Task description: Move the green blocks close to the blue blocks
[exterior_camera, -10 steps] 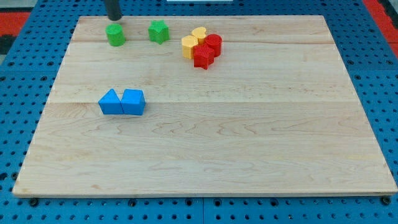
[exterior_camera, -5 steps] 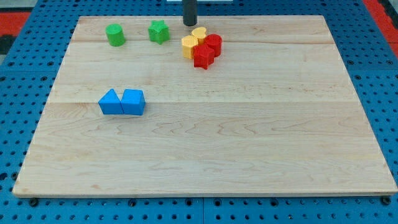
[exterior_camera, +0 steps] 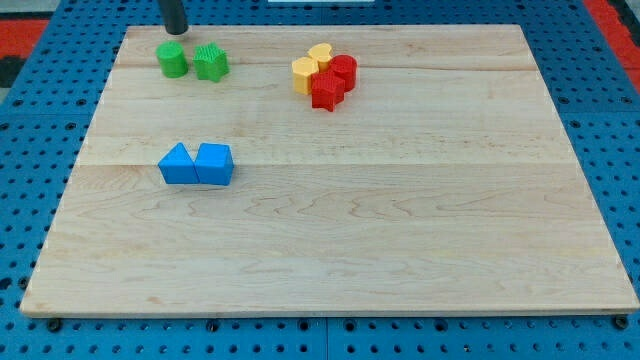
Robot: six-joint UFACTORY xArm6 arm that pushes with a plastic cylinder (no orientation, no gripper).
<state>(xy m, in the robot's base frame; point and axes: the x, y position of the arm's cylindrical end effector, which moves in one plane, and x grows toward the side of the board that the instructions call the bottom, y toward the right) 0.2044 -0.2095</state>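
Observation:
A green cylinder (exterior_camera: pixel 172 59) and a green star block (exterior_camera: pixel 210 62) sit side by side, a small gap between them, near the top left of the wooden board (exterior_camera: pixel 330 230). Two blue blocks, a triangle (exterior_camera: pixel 178 164) and a cube-like one (exterior_camera: pixel 214 164), touch each other at the left middle, well below the green pair. My tip (exterior_camera: pixel 176 31) is at the board's top edge, just above the green cylinder.
A tight cluster of two yellow blocks (exterior_camera: pixel 311 66) and two red blocks (exterior_camera: pixel 333 82) lies at the top centre, to the right of the green blocks. The board rests on a blue pegboard (exterior_camera: pixel 30 200).
The green star block has slid left close to the green cylinder, which shifted slightly left. My tip went from the top left to the top centre and is back at the top left.

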